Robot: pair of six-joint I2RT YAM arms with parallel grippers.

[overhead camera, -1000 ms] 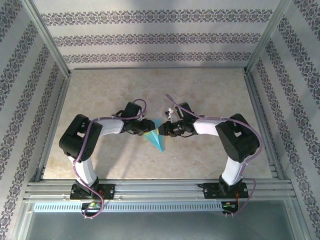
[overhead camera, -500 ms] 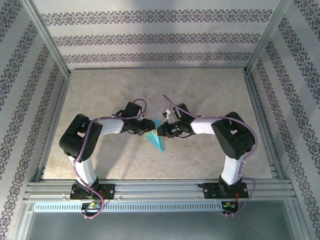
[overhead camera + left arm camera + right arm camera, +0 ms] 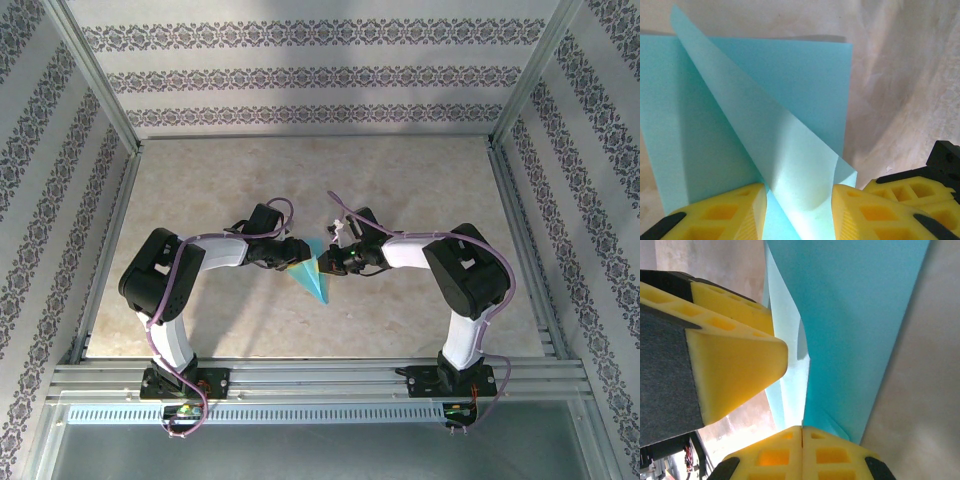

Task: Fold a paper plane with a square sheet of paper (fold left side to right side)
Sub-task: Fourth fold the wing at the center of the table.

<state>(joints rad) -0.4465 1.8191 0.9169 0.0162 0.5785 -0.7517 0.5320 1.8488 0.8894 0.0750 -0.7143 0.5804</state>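
Note:
The square sheet of paper (image 3: 315, 282) is cyan, partly folded to a pointed shape, and lies mid-table between both arms. In the left wrist view a pale flap of the paper (image 3: 790, 150) rises diagonally over the flat layer. My left gripper (image 3: 797, 195) straddles that flap with its yellow jaws apart; the flap fills the gap. My right gripper (image 3: 801, 431) is shut, its two yellow fingertips pressed together on an edge of the paper (image 3: 860, 315). In the top view the left gripper (image 3: 293, 256) and right gripper (image 3: 325, 264) nearly meet over the sheet.
The beige marble-patterned table (image 3: 400, 180) stretches behind and to both sides of the arms. Metal frame rails (image 3: 320, 375) run along the near edge, and patterned walls close in the sides. A left fingertip (image 3: 735, 360) looms close in the right wrist view.
My right gripper has closed its jaws onto the paper's edge and edged slightly left. The left arm and its gripper have stayed put.

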